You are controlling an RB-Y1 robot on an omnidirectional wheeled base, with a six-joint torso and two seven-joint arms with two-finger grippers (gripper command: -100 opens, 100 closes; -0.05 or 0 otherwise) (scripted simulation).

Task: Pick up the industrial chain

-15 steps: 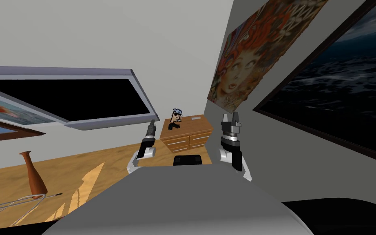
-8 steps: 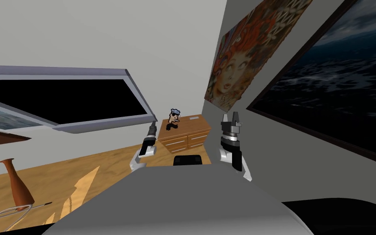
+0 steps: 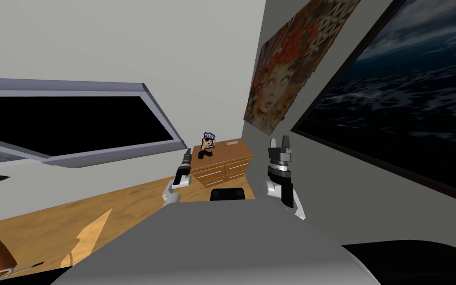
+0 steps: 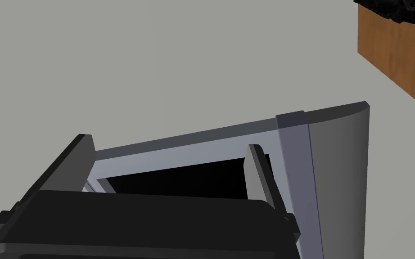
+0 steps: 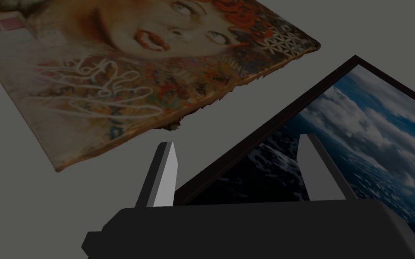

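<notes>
Lying in a dark heap on top of the brown wooden chest of drawers in the room's corner, the black industrial chain sits just beside a small capped figurine. The left hand hovers short of the chest, its two fingers apart, holding nothing. The right hand is raised near the side wall, fingers also apart.

Flat render light. Right wall darker than back wall. Bright patches on wood floor. Wide-lens splay at corners.
</notes>
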